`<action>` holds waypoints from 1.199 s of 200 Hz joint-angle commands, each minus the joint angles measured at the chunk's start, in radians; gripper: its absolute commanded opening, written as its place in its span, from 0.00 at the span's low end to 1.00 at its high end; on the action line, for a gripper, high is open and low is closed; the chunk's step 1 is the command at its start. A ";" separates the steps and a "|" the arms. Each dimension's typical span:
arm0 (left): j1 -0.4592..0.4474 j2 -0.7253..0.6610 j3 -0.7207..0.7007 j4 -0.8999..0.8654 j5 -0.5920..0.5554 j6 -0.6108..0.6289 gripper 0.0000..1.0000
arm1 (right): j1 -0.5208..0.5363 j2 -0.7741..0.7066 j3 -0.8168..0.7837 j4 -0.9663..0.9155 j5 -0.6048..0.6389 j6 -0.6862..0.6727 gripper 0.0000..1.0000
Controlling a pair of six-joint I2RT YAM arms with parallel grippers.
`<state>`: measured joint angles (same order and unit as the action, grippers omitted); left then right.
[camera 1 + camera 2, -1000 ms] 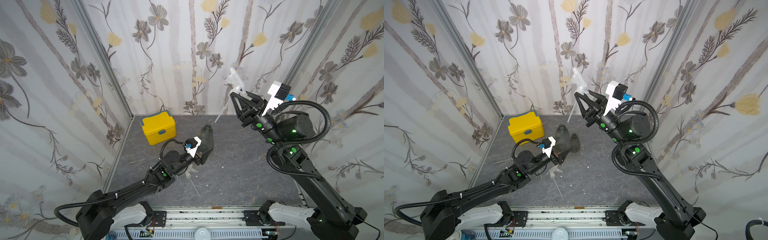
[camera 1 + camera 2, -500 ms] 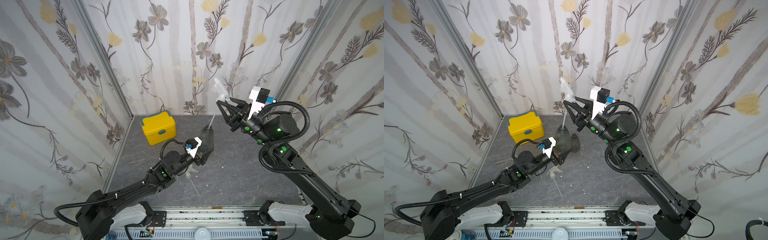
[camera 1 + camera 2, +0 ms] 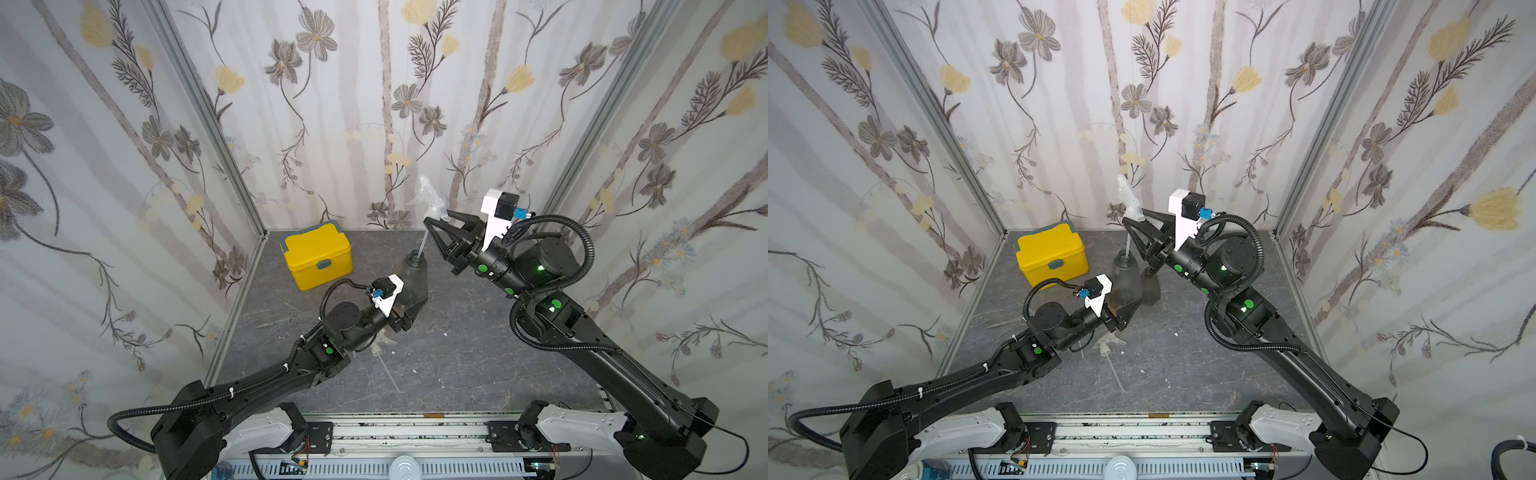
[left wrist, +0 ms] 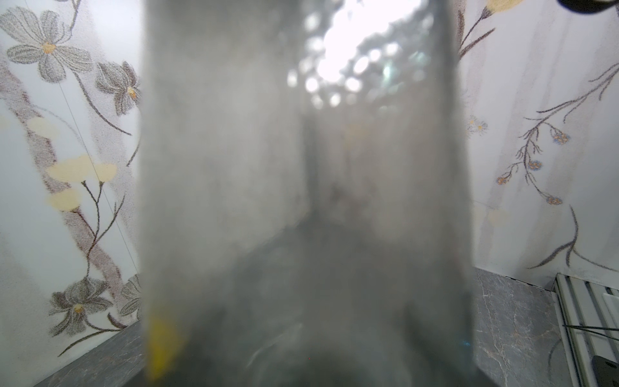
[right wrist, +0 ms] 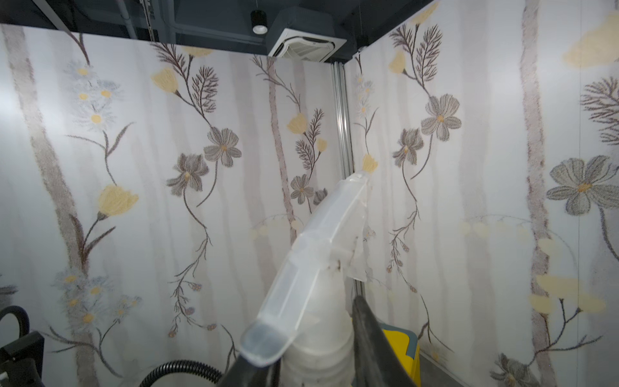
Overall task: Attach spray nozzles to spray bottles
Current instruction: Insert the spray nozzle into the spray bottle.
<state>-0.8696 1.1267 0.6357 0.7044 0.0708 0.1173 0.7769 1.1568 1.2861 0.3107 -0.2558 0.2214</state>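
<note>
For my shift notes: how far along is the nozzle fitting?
Done: no bottle wears a nozzle. In hand: left tool holds a grey bottle; right tool holds a clear nozzle above it, dip tube at the neck. Left: seating it, then the loose nozzle and second grey bottle.

Smoky grey translucent plastic, smooth and faintly glossy, forms the spray bottle (image 3: 413, 276); the spray nozzle (image 5: 318, 268) is cloudy, whitish plastic, lightly smudged. The yellow box (image 3: 318, 253) is smooth satin plastic. The tabletop (image 3: 457, 365) looks like matt grey marbled stone, the corner post (image 5: 342, 117) pale ribbed metal, the walls (image 3: 374, 83) matt floral print.
</note>
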 commanded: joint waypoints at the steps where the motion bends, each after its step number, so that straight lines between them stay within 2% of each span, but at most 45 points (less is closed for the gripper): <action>1: -0.002 -0.007 0.008 0.038 -0.011 -0.023 0.79 | 0.028 -0.029 -0.073 0.049 0.009 -0.046 0.35; 71: 0.000 -0.007 0.007 0.038 -0.011 -0.020 0.79 | 0.037 -0.055 -0.204 0.097 0.081 -0.042 0.33; 79: -0.001 -0.010 0.007 0.038 -0.008 -0.018 0.79 | 0.067 -0.057 -0.212 0.103 0.085 -0.040 0.33; 128: -0.003 -0.015 0.007 0.037 -0.012 -0.013 0.79 | 0.072 -0.047 -0.218 0.100 0.078 -0.036 0.33; 240: -0.007 0.005 0.019 0.008 0.004 -0.003 0.77 | 0.077 -0.038 -0.187 0.067 0.106 -0.117 0.33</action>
<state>-0.8753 1.1267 0.6426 0.6765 0.0643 0.1040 0.8520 1.1145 1.0847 0.3790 -0.1543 0.1337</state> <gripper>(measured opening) 0.775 0.327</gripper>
